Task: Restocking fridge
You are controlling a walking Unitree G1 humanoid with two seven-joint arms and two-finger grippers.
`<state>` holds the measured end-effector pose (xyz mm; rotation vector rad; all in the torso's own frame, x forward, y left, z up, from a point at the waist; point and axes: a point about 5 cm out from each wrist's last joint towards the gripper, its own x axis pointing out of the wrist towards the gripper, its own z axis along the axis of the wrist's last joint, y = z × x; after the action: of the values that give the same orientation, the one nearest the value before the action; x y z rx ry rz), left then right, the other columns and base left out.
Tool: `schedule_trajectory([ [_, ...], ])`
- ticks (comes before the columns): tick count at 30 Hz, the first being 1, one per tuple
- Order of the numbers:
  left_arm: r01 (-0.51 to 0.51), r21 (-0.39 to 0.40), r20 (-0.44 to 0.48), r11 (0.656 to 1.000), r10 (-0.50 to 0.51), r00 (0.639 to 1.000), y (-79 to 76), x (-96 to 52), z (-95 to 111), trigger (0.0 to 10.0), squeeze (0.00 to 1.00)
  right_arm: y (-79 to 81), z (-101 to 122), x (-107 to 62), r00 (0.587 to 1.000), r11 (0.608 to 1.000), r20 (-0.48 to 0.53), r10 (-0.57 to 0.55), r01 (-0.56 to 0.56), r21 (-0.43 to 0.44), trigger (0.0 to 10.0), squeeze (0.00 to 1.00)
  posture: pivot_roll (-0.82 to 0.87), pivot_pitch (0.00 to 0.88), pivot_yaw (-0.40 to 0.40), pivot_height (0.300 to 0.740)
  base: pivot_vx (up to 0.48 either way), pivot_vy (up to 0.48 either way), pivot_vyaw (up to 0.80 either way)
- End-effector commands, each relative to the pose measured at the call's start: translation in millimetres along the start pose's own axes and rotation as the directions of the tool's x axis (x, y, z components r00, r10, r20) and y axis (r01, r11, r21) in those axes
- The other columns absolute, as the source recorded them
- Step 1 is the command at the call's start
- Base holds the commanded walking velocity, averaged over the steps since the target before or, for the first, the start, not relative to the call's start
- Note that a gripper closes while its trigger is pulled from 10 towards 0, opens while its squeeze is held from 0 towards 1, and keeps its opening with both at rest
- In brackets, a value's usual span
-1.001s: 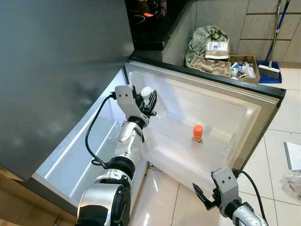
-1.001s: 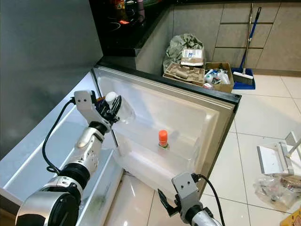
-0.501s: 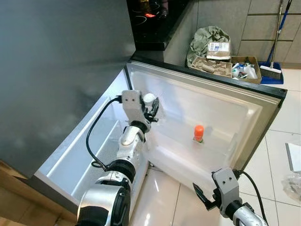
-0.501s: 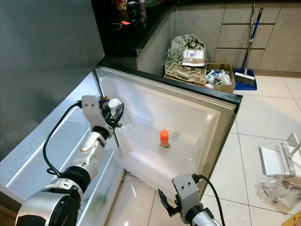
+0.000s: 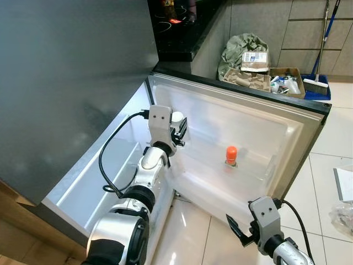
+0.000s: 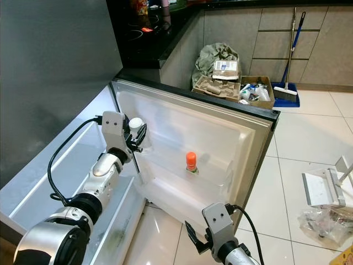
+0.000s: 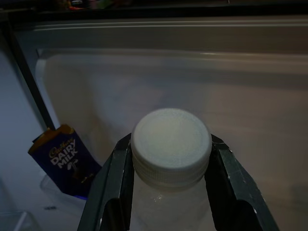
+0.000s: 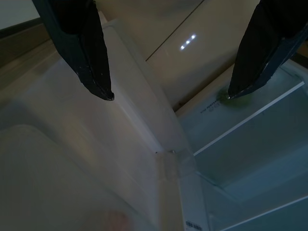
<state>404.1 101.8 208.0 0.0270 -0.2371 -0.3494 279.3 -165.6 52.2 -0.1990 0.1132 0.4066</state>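
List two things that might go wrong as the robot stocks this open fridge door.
1. The left gripper holds the clear white-capped plastic bottle just under its cap, so the bottle could swing or slip while being lowered.
2. The purple chocolate bar wrapper leans in the door shelf near the bottle, so it might get knocked over.

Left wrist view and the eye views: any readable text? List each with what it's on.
"Cadbury DAIRY MILK": on the purple chocolate bar wrapper standing in the fridge door, beyond the white-capped bottle held by the left gripper.
Printed label on the cardboard box atop the floor clutter: too small to read.
Small print on the fridge shelf edge: blurred, unreadable.
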Motion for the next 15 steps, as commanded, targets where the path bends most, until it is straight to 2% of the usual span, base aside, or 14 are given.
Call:
schedule_trajectory([
  [1,0.011,0.034,-0.127,0.999,-0.006,0.992,5.7,-10.3,-22.9,0.0,0.00,3.2,-2.9,-3.3,1.000,1.000,-0.001,0.005,-0.005,0.023,10.0,0.00,-0.08,0.211,0.125,0.740,0.000,0.000,0.00],
  [3,0.011,0.034,-0.127,0.999,-0.006,0.992,5.7,-10.3,-22.9,0.0,0.00,3.2,-2.9,-3.3,1.000,1.000,-0.001,0.005,-0.005,0.023,10.0,0.00,-0.08,0.211,0.125,0.740,0.000,0.000,0.00],
  [5,0.028,0.069,-0.152,0.997,-0.017,0.988,8.3,-10.1,-22.9,0.0,0.00,2.8,-3.5,-4.0,1.000,1.000,-0.005,0.010,-0.010,0.023,10.0,0.00,-0.08,0.211,0.120,0.740,0.000,0.000,0.00],
  [15,0.041,0.081,-0.189,0.996,-0.025,0.982,9.3,-10.3,-25.0,0.0,0.00,2.4,-3.0,-3.6,1.000,1.000,-0.005,0.016,-0.016,0.024,10.0,0.00,-0.08,0.212,0.121,0.740,0.000,0.000,0.00],
])
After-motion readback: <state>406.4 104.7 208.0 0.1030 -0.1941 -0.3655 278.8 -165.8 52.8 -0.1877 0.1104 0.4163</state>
